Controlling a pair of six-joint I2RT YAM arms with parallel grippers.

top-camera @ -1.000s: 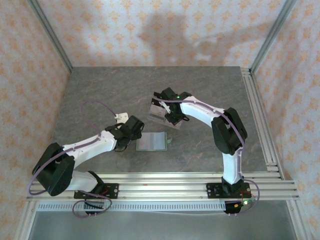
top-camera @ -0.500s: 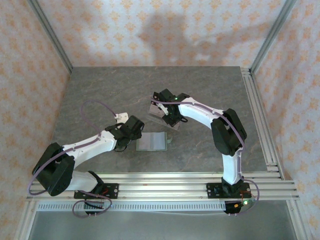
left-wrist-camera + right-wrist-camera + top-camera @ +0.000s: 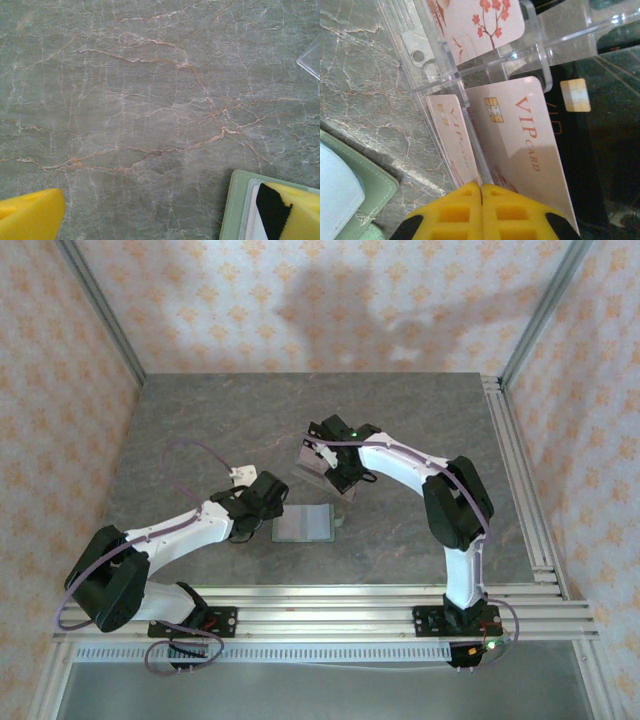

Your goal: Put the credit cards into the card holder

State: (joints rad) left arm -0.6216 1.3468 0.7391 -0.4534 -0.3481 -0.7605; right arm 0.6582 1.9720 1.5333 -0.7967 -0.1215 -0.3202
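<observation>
The right gripper (image 3: 481, 194) has its yellow pads clenched to a thin seam at the lower edge of a pale pinkish-beige VIP card (image 3: 520, 145), which stands in the clear plastic stand (image 3: 485, 70). We judge that it grasps that card. The seam lines up with a clear divider, so the pads may catch the wall too and drag the stand, or disturb the neighbouring pale VIP card (image 3: 451, 140). Such an edge grip could also let the card swivel or slip.

The small sage-green soft wallet (image 3: 303, 523) lies flat on the grey marbled table (image 3: 125, 100), near the stand. The left gripper (image 3: 160, 215) is spread wide, with one pad (image 3: 295, 210) over the wallet's corner. Unless the wallet is pinned, we expect it to slide under an incoming card.
</observation>
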